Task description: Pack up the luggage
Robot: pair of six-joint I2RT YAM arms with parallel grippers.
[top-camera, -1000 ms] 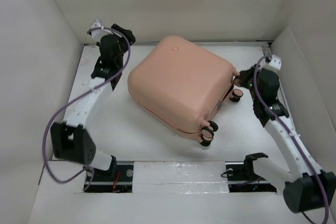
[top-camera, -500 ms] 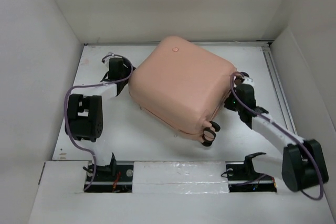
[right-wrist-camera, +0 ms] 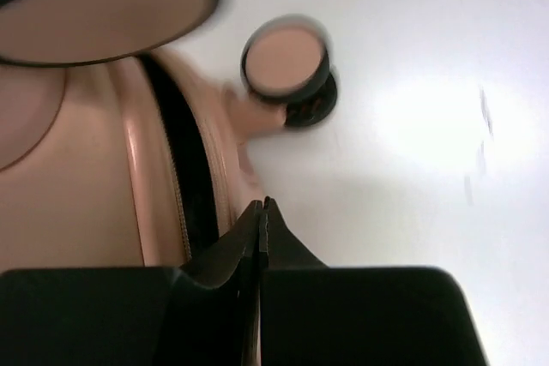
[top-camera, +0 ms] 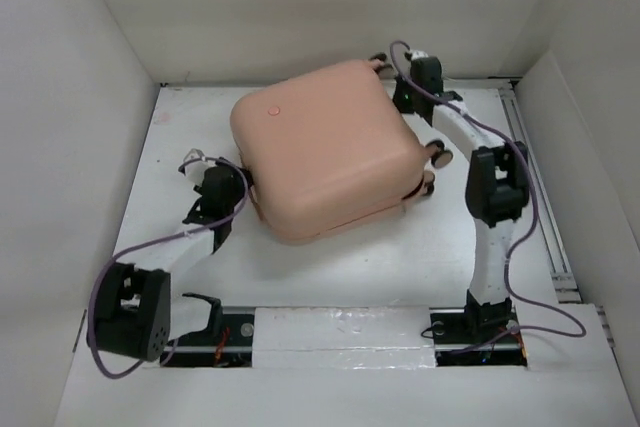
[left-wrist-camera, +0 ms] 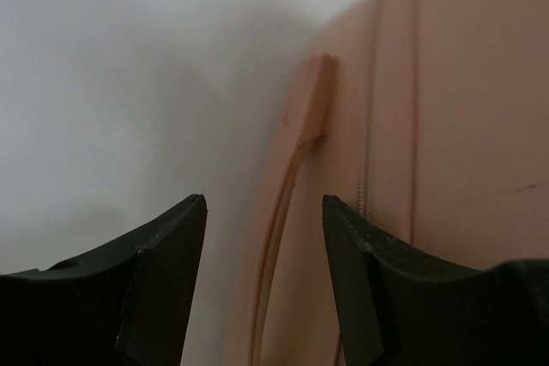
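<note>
Change: Since one second ago the luggage has turned on the table. Its wheels pointed to the near right and now point to the right and far right. The left arm has come from the far left corner to the near left side of the case, and the right arm has gone to its far right corner.
Luggage: it lies flat in the middle of the table, lid side up, and looks closed. A dark band runs along the seam.
Left gripper: the fingers are spread. A pale pink strip on the case wall runs between them, but nothing is pinched yet.
Right gripper: the fingers are pressed together and empty, just beside the seam and near one wheel.
Step in hand: probably turning and steadying the case to reach the seam or the strip.
How to do it well: the left fingers should centre on the strip before they close. The right tip should push low on the shell, not on a wheel, so the case does not spin away.
Left arm: folded low, with the wrist pointing at the case wall.
Right arm: stretched far along the right side, with the wrist bent inward over the corner.
</note>
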